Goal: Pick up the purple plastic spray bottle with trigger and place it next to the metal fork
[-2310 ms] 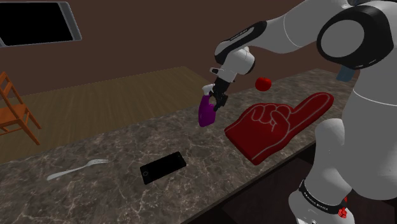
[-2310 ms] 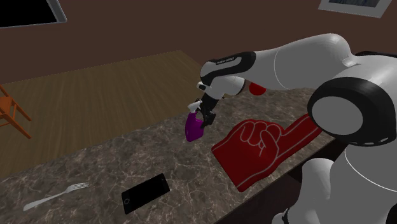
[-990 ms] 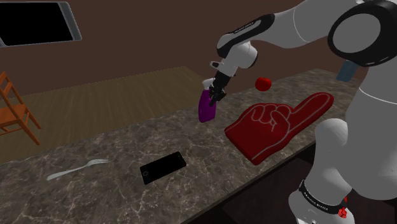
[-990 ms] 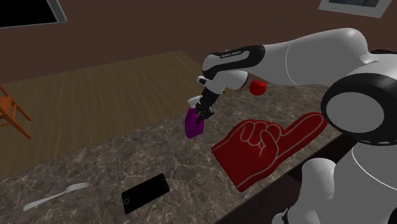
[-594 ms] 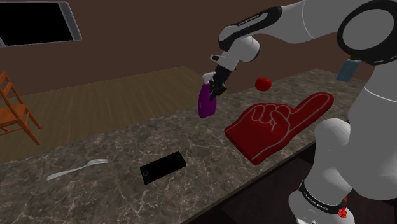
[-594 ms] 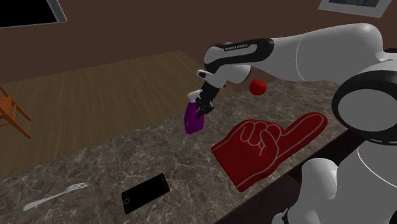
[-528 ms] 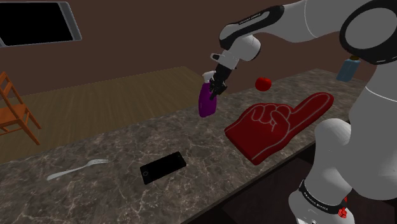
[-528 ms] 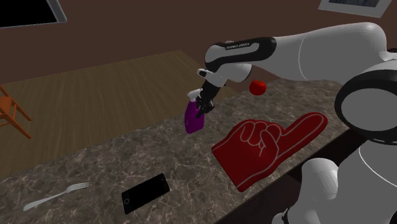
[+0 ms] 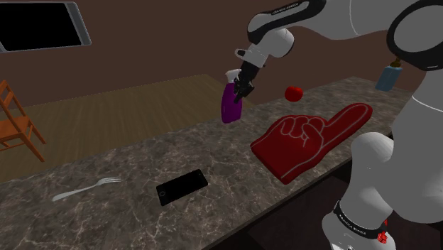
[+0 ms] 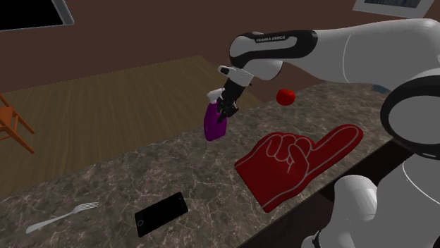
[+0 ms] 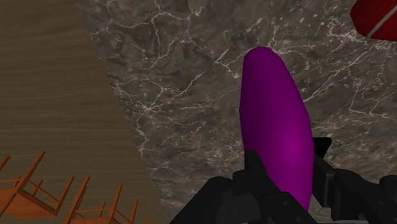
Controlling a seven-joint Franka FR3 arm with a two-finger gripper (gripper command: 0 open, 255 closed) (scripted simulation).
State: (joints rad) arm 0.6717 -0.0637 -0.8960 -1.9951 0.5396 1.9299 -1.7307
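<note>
The purple spray bottle (image 9: pixel 231 105) (image 10: pixel 214 122) (image 11: pixel 277 130) with its pale trigger head hangs in the air above the dark marble counter (image 9: pixel 135 163), held near its top. My black gripper (image 9: pixel 243 90) (image 10: pixel 225 107) (image 11: pixel 284 175) is shut on the bottle, its fingers clasping the neck from both sides. The metal fork (image 9: pixel 86 188) (image 10: pixel 60 218) lies flat on the counter far off toward the shoulder view's lower left.
A black phone (image 9: pixel 182 186) (image 10: pixel 161 213) lies between the fork and a big red foam hand (image 9: pixel 308 138) (image 10: pixel 297 159). A small red apple-like ball (image 9: pixel 293 93) (image 10: pixel 285 96) sits behind the foam hand. An orange wooden chair (image 9: pixel 15 121) stands on the wood floor beyond the counter.
The gripper has lifted the purple bottle higher above the counter and slightly toward the back edge. Fork, phone and foam hand have not moved.
</note>
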